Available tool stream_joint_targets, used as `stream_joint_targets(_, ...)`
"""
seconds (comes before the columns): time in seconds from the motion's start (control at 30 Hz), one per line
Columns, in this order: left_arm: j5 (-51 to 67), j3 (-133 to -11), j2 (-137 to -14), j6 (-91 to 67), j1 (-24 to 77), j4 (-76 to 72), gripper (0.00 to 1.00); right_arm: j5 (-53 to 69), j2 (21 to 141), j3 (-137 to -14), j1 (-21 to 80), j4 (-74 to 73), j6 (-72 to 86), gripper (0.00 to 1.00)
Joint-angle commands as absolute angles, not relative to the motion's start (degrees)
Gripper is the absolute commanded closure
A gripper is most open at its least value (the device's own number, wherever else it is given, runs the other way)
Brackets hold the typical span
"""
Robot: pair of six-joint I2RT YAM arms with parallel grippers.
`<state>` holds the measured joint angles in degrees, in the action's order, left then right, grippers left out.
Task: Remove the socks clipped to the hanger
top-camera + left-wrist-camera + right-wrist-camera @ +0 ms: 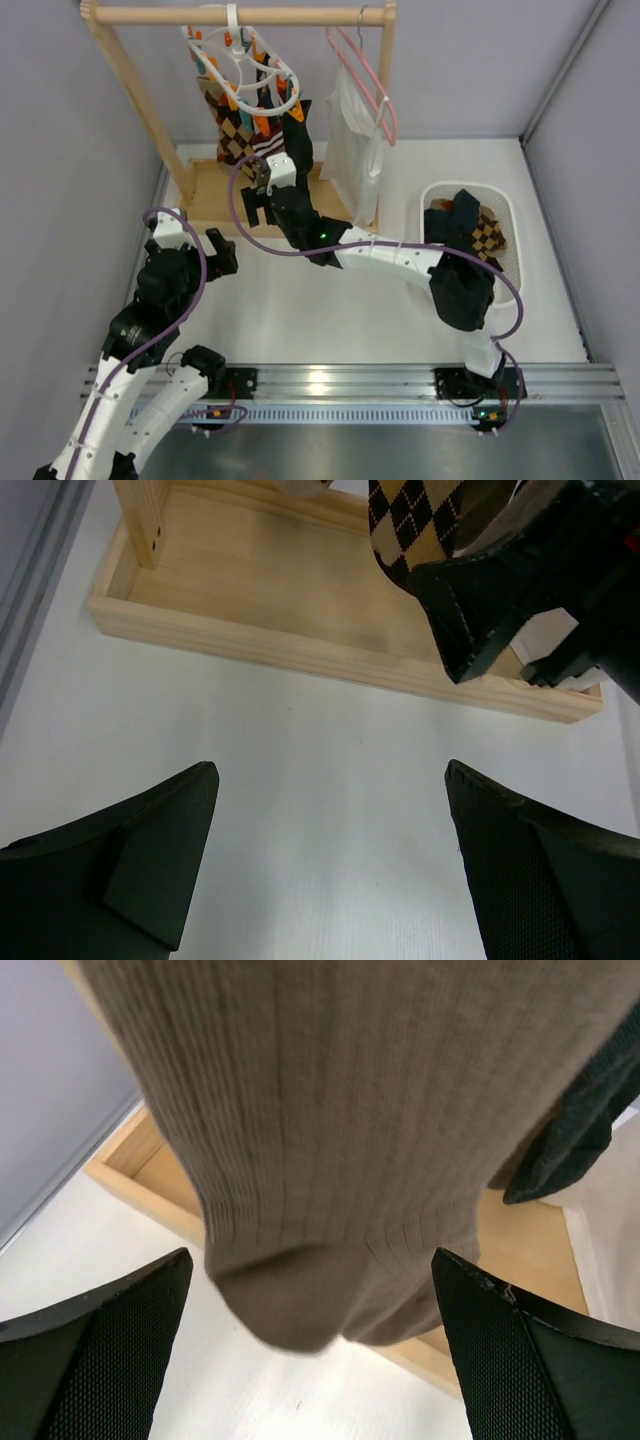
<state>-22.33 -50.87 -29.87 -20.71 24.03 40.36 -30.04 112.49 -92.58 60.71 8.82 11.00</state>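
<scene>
Right gripper (pixel 310 1265), jaws apart, faces the grey-brown sock (pixel 340 1130) filling the upper frame; left gripper (pixel 330 770) gapes above the table (pixel 300 820).

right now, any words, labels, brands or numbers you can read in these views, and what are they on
None: no word, label, brand or number can be read in any view.
The socks on the clip hanger carry only argyle diamonds and stripes, no lettering.
The white basket and the wooden rack show no markings.
</scene>
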Motion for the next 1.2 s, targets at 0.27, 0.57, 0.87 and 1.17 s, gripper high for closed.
stream_joint_targets(0.27,-19.9,-50.4,-29.3,-19.2,24.0,36.6,0.01,-43.8,120.1,-100.5,61.2,13.1,4.4,0.01)
stream_joint_targets(0.57,-20.7,-50.9,-29.4,-19.6,24.0,36.6,0.01,-39.9,115.5,-92.7,59.9,22.8,0.5,0.83)
stream_joint_targets(0.87,-13.7,-66.2,-34.7,-24.8,24.0,36.7,0.01,-38.0,104.6,-78.7,62.3,26.7,-0.4,1.00)
stream_joint_targets(1.17,5.4,-89.3,-55.0,-30.1,24.0,35.5,0.01,-29.1,94.1,-68.6,63.4,21.4,7.5,1.00)
